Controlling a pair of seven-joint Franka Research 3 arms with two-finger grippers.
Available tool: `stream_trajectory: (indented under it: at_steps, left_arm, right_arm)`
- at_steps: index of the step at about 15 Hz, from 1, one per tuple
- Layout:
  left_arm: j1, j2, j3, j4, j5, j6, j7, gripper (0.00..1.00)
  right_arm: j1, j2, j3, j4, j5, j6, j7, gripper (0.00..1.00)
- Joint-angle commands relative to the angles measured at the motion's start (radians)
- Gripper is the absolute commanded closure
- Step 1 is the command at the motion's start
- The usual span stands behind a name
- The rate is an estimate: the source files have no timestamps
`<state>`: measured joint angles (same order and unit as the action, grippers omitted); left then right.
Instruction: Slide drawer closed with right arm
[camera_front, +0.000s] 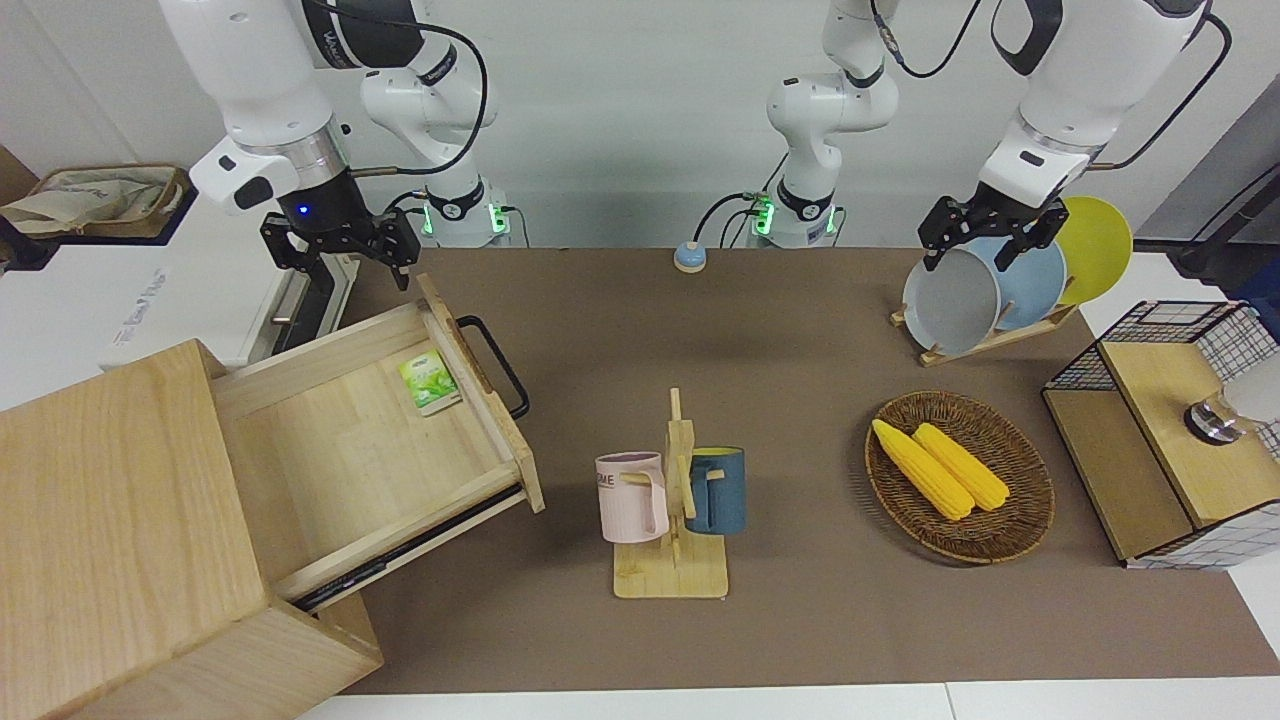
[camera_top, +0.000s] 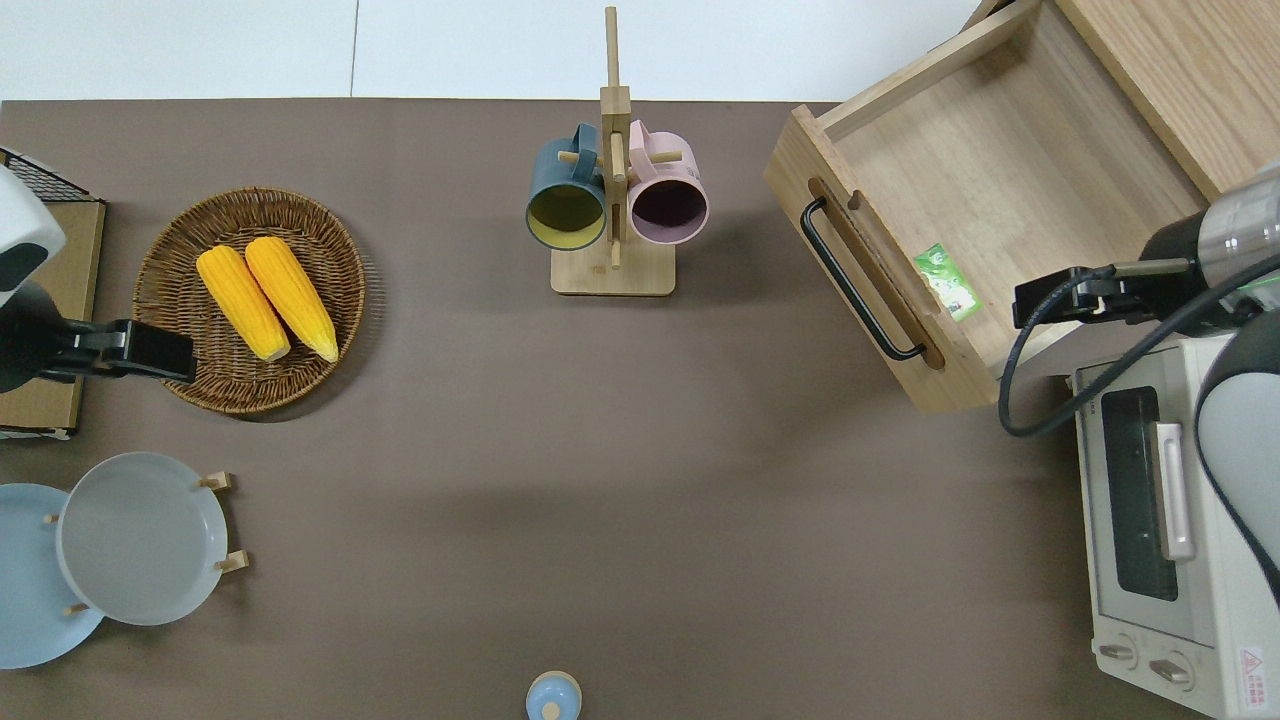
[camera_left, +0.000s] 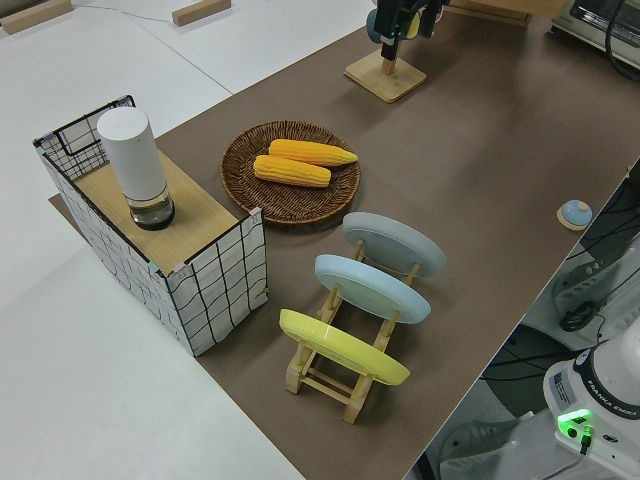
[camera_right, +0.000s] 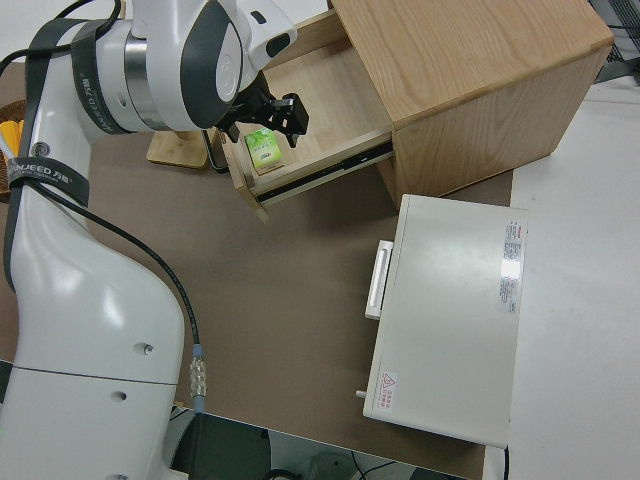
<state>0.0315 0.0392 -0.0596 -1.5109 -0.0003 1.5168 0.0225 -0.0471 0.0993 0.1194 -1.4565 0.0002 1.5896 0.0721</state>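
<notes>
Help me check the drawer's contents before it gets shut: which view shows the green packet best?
The front view: the green packet lies unobstructed in the open drawer, just inside its front panel. The overhead view shows it too, smaller. In the right side view the right gripper partly covers it. The left side view misses it.

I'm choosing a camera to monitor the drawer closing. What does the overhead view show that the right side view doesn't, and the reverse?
Only overhead: the drawer's black handle in full, the whole mug rack and corn basket, and the plates. Only the right side view: the drawer's slide rail, the cabinet's side, and the oven's whole top. Both show the open drawer, the green packet inside it, and the right end effector over the drawer's edge.
</notes>
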Motion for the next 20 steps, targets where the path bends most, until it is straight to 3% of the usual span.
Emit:
stream_trajectory:
  at_steps: [1,6,18,19,20]
  left_arm:
    - [0.004,0.011,-0.006,0.026,0.017,-0.02,0.01,0.01]
    - [0.004,0.011,-0.006,0.026,0.017,-0.02,0.01,0.01]
    - [0.004,0.011,-0.006,0.026,0.017,-0.02,0.01,0.01]
    - [0.004,0.011,-0.006,0.026,0.017,-0.02,0.01,0.01]
    - [0.004,0.011,-0.006,0.024,0.017,-0.02,0.01,0.01]
  right_arm:
    - [-0.013,-0.015,0.006,0.007,-0.009,0.001,-0.026,0.015]
    - [0.003,-0.026,0.019,0.008,-0.065,0.0,-0.025,0.015]
    - [0.003,-0.064,0.019,0.008,-0.051,0.0,-0.015,0.025]
    - [0.003,-0.064,0.019,0.008,-0.051,0.0,-0.015,0.088]
    - [0.003,-0.066,0.019,0.008,-0.051,0.0,-0.021,0.256]
